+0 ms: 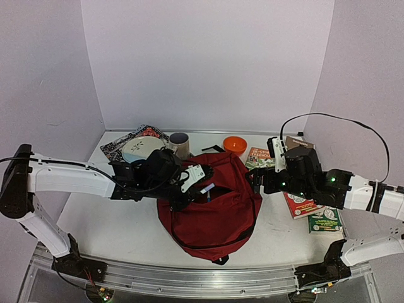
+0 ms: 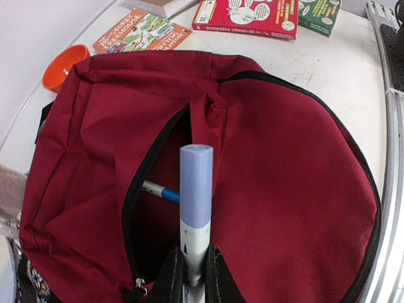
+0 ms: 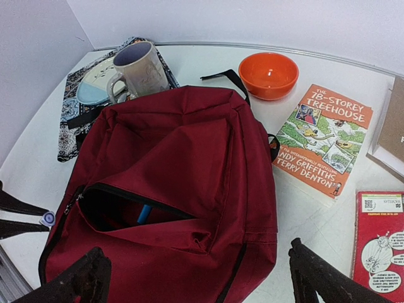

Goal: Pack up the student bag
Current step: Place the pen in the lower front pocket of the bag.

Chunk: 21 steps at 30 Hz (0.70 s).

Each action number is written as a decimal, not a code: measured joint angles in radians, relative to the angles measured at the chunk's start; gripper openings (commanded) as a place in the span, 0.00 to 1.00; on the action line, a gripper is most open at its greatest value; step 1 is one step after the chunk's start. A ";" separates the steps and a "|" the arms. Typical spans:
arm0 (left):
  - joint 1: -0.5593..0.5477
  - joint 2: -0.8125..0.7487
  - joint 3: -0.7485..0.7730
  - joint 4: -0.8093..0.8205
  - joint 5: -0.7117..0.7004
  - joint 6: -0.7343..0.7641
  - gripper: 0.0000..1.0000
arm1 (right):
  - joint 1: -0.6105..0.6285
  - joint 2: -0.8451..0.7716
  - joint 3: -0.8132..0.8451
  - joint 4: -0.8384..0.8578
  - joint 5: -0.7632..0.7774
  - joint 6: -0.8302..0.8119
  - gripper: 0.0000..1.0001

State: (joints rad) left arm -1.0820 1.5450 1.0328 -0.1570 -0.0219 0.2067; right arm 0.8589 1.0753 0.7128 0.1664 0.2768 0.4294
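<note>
One soft thing sets the terms: the bag (image 1: 211, 208), dark red cloth, lies flat in the middle of the worktop (image 1: 107, 221) between the two arms, its front pocket (image 3: 126, 205) unzipped and gaping in a slack slit. It looks light and nearly empty, limp with no frame, so the cloth will likely fold, slide or sag under a push. The surest holds are probably the pocket lip along the zip, the top seam or a black strap, pinched rather than pressed. A blue pen (image 2: 161, 191) shows inside the pocket. Over the slit, the left fingers (image 2: 169, 278) are clenched on a marker (image 2: 196, 189) with a lilac cap, the cap pointing out along the opening. The right fingers (image 3: 82, 278) are spread wide, grasping nothing, just beside the bag's right edge. Behind the bag stand a mug (image 3: 140, 66) and an orange bowl (image 3: 268, 74); books (image 3: 325, 142) lie to its right.
</note>
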 measured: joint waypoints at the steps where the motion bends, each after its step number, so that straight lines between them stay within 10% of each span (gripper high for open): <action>1: -0.007 0.012 0.000 0.021 -0.003 0.020 0.00 | 0.000 0.000 0.000 0.000 0.000 0.001 0.98; 21: -0.036 0.270 0.074 0.276 -0.158 0.370 0.00 | 0.000 0.004 0.000 -0.001 -0.004 0.013 0.98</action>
State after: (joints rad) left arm -1.1175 1.8155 1.1069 0.1188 -0.1798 0.5767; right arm 0.8589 1.0798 0.7128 0.1657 0.2729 0.4427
